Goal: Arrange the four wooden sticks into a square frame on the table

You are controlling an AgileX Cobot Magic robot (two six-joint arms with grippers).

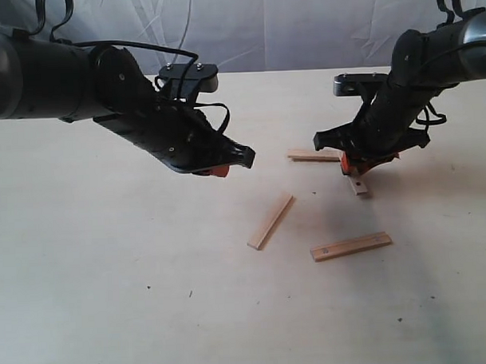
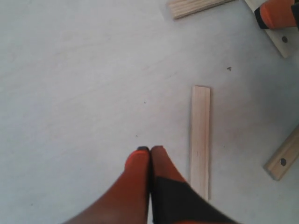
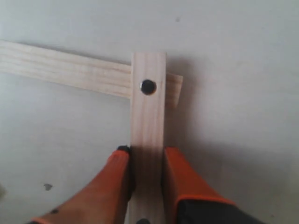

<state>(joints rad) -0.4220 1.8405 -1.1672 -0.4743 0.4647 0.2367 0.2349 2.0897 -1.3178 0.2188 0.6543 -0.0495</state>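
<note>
Wooden dotted stick (image 3: 147, 112) sits clamped in right gripper (image 3: 146, 153) (overlapping plain stick (image 3: 65, 70)).

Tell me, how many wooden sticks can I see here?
4. A far stick lies flat at the back; a gripped stick in the right tool overlaps its end; a middle stick lies diagonally; a front stick lies closest to us. None seems hidden.
</note>
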